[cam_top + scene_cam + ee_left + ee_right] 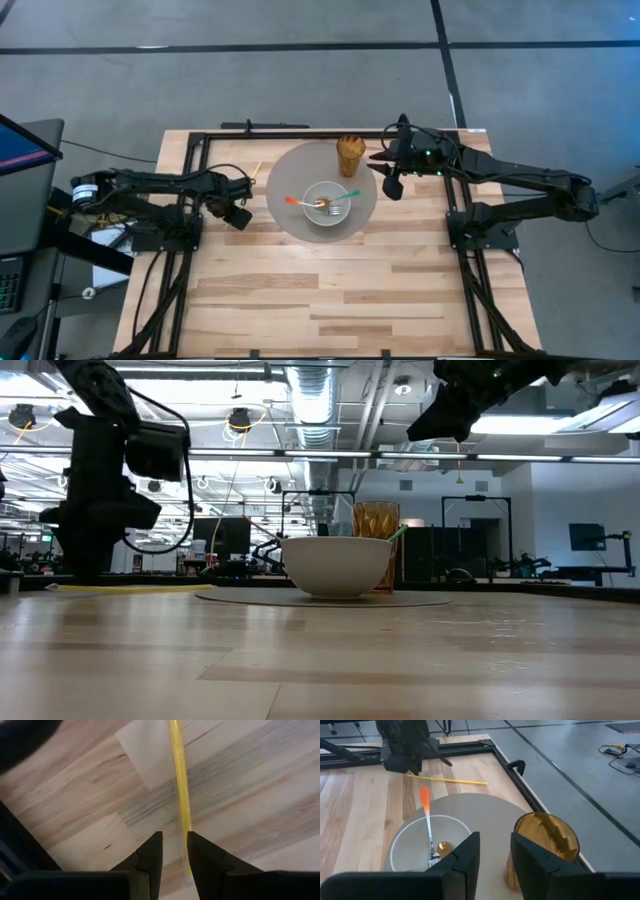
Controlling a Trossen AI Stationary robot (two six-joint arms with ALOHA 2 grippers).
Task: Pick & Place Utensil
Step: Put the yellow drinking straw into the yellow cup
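A thin yellow stick (256, 171) (179, 780) (447, 780) lies flat on the wood, left of a round grey mat (290, 170). My left gripper (240, 216) (174, 855) is low over the stick's near end. It is open by a narrow gap, and the stick runs under that gap beside one finger. I see no touch. On the mat a white bowl (308, 212) (400, 840) holds an orange-handled fork (293, 200) (425, 800) and a green-handled utensil (347, 194). My right gripper (392, 188) (495, 855) hovers open and holding nothing, high over the mat's right edge.
An amber cup (349, 153) (547, 840) stands on the mat's far side, close to my right gripper. A black frame (300, 133) runs along the table's far edge and both sides. The near half of the table (330, 300) is bare wood.
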